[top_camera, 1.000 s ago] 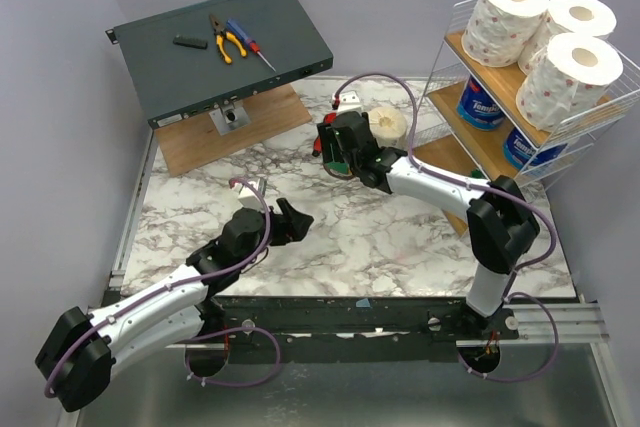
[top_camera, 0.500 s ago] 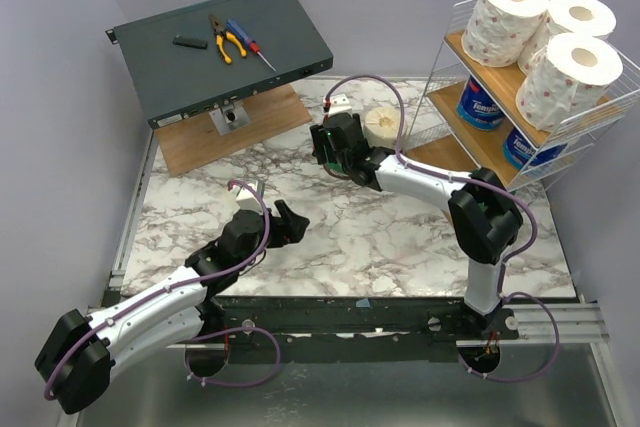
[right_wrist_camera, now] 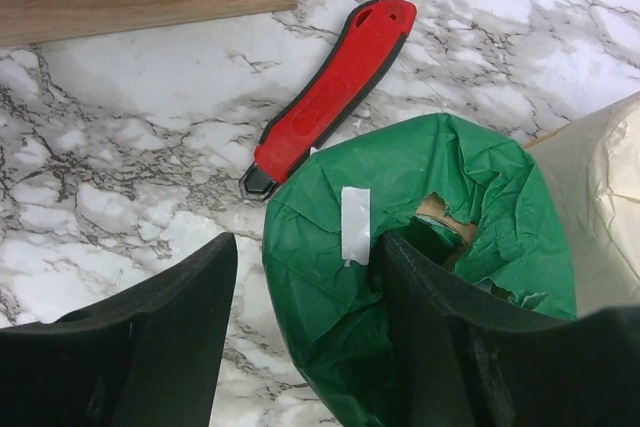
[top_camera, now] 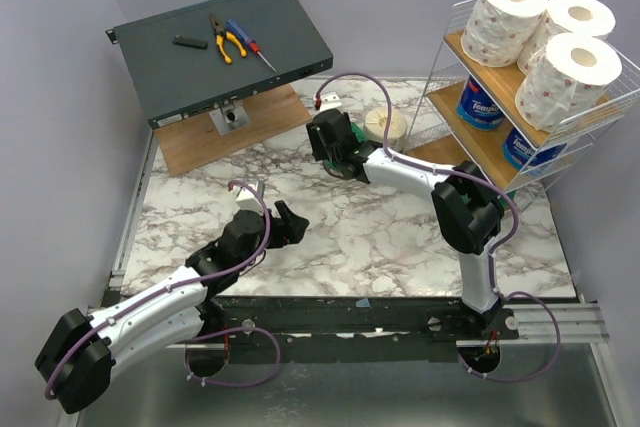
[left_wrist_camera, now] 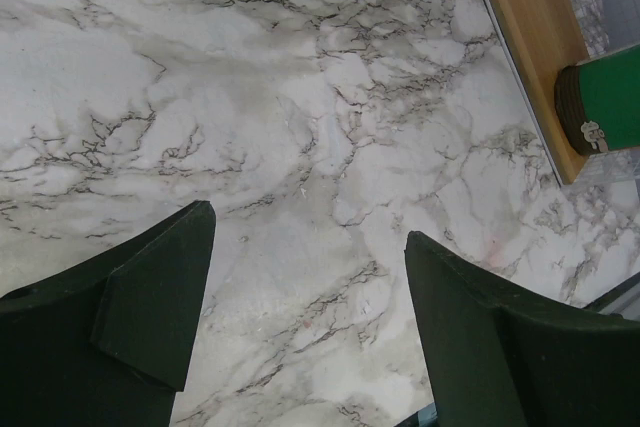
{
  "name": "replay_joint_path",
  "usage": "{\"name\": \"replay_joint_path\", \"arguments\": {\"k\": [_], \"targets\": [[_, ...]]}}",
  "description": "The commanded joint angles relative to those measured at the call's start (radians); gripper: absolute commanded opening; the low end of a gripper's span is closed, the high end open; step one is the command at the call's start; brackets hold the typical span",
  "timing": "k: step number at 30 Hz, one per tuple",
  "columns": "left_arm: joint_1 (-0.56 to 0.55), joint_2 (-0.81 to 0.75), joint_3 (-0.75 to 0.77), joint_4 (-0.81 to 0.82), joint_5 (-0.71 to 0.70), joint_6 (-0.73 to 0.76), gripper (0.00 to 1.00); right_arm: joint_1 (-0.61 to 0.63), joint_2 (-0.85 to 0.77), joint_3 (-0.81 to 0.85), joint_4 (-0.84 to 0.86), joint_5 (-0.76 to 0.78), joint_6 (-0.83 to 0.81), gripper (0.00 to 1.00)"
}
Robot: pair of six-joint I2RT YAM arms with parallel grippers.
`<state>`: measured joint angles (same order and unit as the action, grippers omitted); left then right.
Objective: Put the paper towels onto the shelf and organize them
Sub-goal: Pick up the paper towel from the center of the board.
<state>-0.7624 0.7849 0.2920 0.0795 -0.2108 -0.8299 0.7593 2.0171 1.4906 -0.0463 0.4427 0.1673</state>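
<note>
Only your right arm has moved: it has swung farther out and leftward over the white marble-patterned table (left_wrist_camera: 300,97), while your left has held its place. Your left gripper (left_wrist_camera: 308,247) hangs with its jaws wide apart and nothing between them but bare marble. Just beyond your right gripper (right_wrist_camera: 308,247) lies a red-handled tool (right_wrist_camera: 330,97). Under that hand stands the fat green-wrapped paper roll (right_wrist_camera: 510,197). One finger is outside its wall, the other at the core, jaws apart and not yet pinching. That looks like the start of a pick. The wrap is crumpled, taped and torn at the top. A plain cream paper roll (right_wrist_camera: 600,197) sits just right of the hand, and the white wire shelf with wooden tiers (top_camera: 500,82) stands farther right.
</note>
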Motion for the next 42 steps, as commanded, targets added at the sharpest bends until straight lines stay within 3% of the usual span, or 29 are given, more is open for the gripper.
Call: {"name": "replay_joint_path", "arguments": {"k": [1, 9, 21, 42], "targets": [[0.007, -0.007, -0.017, 0.009, -0.019, 0.008, 0.80, -0.006, 0.057, 0.040, -0.107, 0.041, 0.030, 0.60], [0.012, -0.007, -0.022, 0.014, -0.013, 0.011, 0.80, -0.005, 0.080, 0.057, -0.158, 0.083, 0.050, 0.49], [0.015, -0.015, -0.030, 0.019, -0.003, 0.010, 0.80, -0.004, -0.012, 0.028, -0.167, 0.081, 0.059, 0.33], [0.017, -0.021, -0.030, 0.025, 0.020, -0.009, 0.79, 0.067, -0.360, -0.108, -0.302, 0.139, 0.091, 0.29]]}}
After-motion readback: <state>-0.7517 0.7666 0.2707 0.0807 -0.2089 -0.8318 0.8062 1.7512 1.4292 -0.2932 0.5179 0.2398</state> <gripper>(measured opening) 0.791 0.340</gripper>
